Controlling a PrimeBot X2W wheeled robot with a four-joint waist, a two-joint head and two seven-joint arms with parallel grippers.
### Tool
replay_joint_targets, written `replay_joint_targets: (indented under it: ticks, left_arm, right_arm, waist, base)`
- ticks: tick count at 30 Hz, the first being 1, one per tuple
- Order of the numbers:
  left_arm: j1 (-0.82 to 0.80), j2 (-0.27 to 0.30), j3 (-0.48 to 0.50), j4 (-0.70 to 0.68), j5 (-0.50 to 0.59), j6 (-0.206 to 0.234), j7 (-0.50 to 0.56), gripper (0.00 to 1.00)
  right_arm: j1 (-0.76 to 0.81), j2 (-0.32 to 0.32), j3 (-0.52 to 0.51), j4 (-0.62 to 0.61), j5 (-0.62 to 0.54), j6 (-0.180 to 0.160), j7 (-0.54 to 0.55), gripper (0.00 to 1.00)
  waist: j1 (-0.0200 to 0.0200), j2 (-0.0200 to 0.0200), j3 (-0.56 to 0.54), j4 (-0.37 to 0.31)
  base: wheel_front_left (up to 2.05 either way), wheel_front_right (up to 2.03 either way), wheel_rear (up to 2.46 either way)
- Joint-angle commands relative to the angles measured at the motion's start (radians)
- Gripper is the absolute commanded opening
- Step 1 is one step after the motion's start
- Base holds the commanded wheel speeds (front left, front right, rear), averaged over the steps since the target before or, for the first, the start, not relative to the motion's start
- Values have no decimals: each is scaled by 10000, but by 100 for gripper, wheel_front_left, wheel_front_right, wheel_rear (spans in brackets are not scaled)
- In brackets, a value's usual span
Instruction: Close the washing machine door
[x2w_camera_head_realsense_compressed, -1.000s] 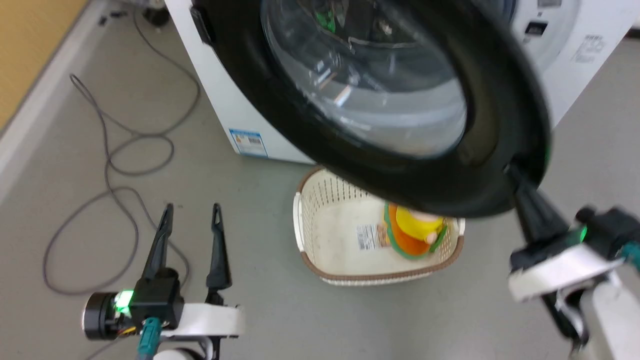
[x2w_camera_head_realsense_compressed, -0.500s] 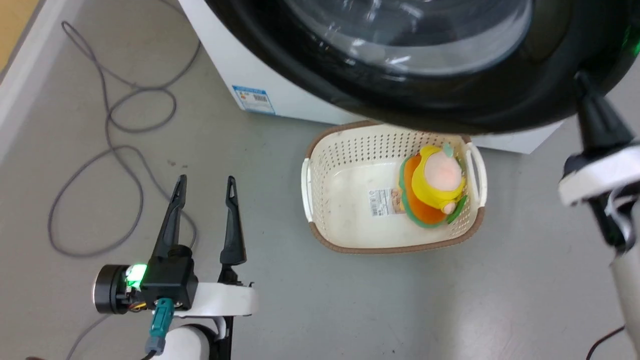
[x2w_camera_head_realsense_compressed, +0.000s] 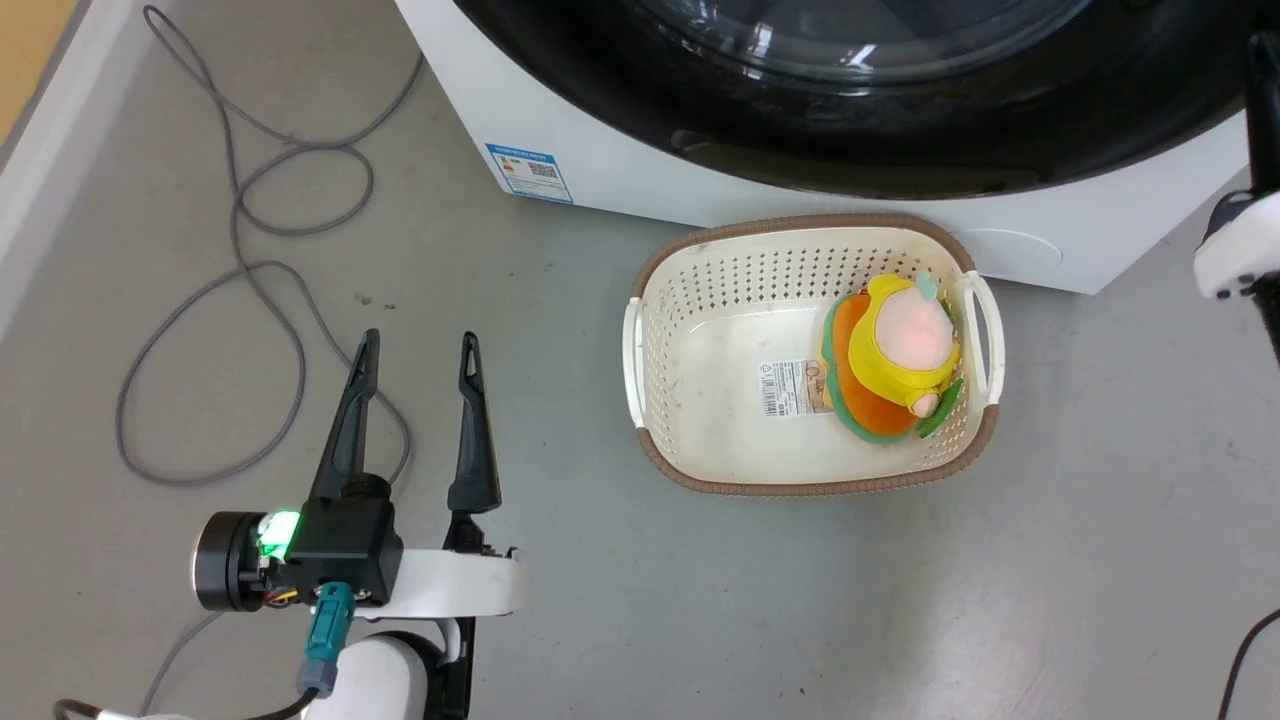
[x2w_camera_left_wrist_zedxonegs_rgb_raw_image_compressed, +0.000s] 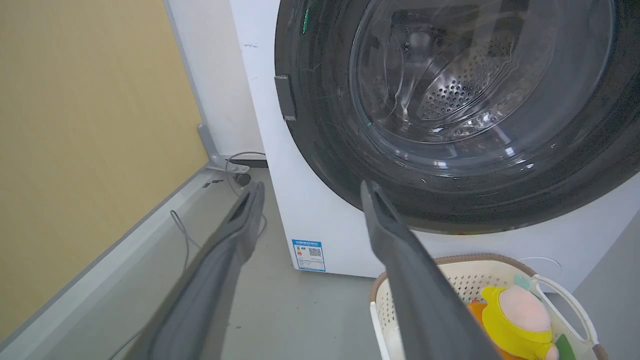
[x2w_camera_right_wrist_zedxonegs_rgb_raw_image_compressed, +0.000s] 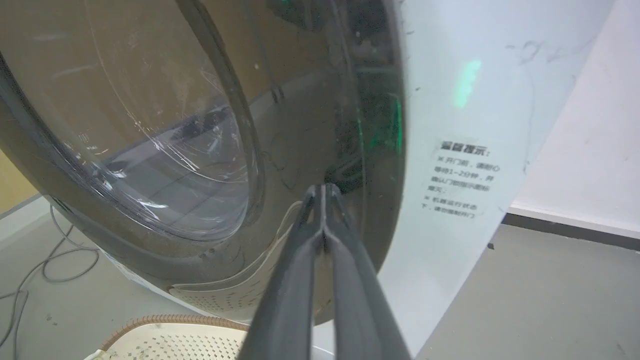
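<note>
washing machine door (x2w_camera_head_realsense_compressed: 900, 150) nearly flush against front of washing machine (x2w_camera_head_realsense_compressed: 620, 180). right gripper (x2w_camera_right_wrist_zedxonegs_rgb_raw_image_compressed: 324, 192): fingers pressed together, nothing between, tips at the door's rim. left gripper (x2w_camera_head_realsense_compressed: 419, 340): spread wide, empty, out in front of the machine

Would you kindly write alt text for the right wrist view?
The right gripper, fingers shut together, has its tips at the rim of the large round glossy black washing machine door, which lies nearly flat against the big white washing machine. A cream perforated basket sits below.

Glossy black washing machine door (x2w_camera_head_realsense_compressed: 900, 150), white washing machine (x2w_camera_head_realsense_compressed: 600, 175), cream perforated basket (x2w_camera_head_realsense_compressed: 750, 280), grey floor (x2w_camera_head_realsense_compressed: 600, 600)
</note>
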Motion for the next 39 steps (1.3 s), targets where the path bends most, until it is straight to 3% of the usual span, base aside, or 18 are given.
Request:
replay_joint_targets:
  ticks: [1, 7, 11, 14, 22, 29, 30, 31, 32, 39]
  left_arm:
    - [-162, -13, -8, -2, -38, 70, -43, 100]
    - [-152, -14, 15, 15, -38, 125, -43, 100]
    - [-24, -15, 68, 138, -35, 136, -44, 100]
    - [109, -15, 199, 285, -32, 147, -44, 100]
    - [622, 87, 470, 534, 64, 26, -44, 100]
    - [1294, 237, 758, 643, 135, 135, -44, 100]
    - [1388, 254, 774, 629, 151, 148, -44, 100]
    - [1484, 272, 793, 615, 163, 162, -44, 100]
    - [1577, 285, 809, 606, 172, 177, -44, 100]
    - [2040, 345, 845, 653, 173, 194, -44, 100]
  right_arm:
    - [-299, -98, -60, 138, -80, -15, -44, 0]
    - [-567, 20, -234, 484, -439, -15, -44, 0]
    - [-197, 250, -264, -51, -611, -15, -44, 0]
    - [367, 461, -473, -1163, -692, -15, -44, 0]
    - [2971, 1332, -1076, -5723, -1488, -15, -44, 0]
    - [5062, 2133, -996, -6815, -1437, -15, -44, 0]
    - [5336, 2225, -1002, -6862, -1374, -15, -44, 10]
    - [5595, 2308, -990, -6865, -1320, -15, -44, 45]
    - [5833, 2377, -958, -6846, -1277, -15, -44, 100]
    - [7461, 2844, -1096, -6734, -902, -15, -44, 100]
  waist:
    - [-1, 0, 13, 11]
    - [-1, 0, -51, -36]
    - [-1, 0, -357, -149]
    - [-1, 0, -720, -335]
    - [-1, 0, -2089, -957]
    - [-1, 0, -2984, -1521]
    - [-1, 0, -3078, -1584]
    - [-1, 0, -3170, -1650]
    - [-1, 0, -3257, -1709]
    - [-1, 0, -3762, -1961]
  base:
    - [0, 0, 0]
    - [0, 0, 0]
    - [0, 0, 0]
    - [0, 0, 0]
    - [0, 0, 0]
    - [0, 0, 0]
    - [0, 0, 0]
    - [0, 0, 0]
    - [0, 0, 0]
    - [0, 0, 0]
